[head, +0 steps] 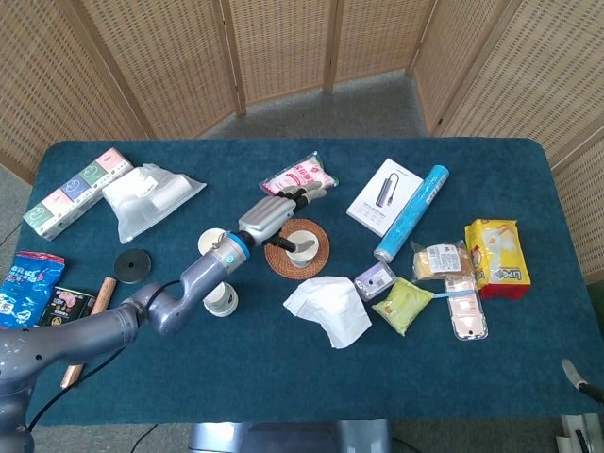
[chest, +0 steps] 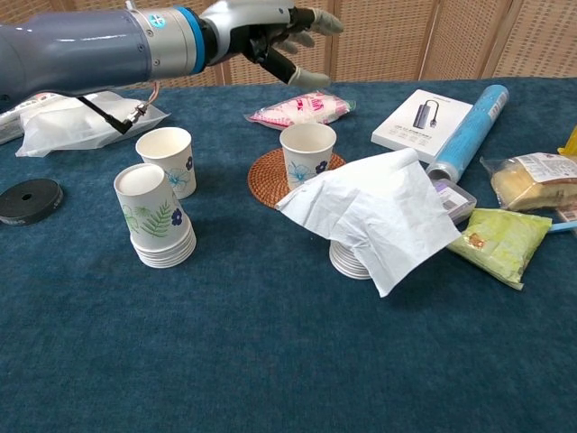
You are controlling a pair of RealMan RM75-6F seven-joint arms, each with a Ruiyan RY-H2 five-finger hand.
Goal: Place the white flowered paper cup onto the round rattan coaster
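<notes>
The white flowered paper cup (head: 303, 243) (chest: 306, 154) stands upright on the round rattan coaster (head: 315, 260) (chest: 263, 178), near the table's middle. My left hand (head: 276, 212) (chest: 261, 30) hovers above and to the left of the cup, fingers spread, holding nothing and clear of the rim. My right hand shows partly at the lower right edge of the head view.
Another flowered cup (chest: 168, 161) and a stack of leaf-print cups (chest: 155, 218) stand left of the coaster. A crumpled white tissue (chest: 374, 213) lies over a cup stack just right of it. A pink packet (chest: 298, 108), white box (chest: 425, 117) and blue tube (chest: 467, 131) lie behind.
</notes>
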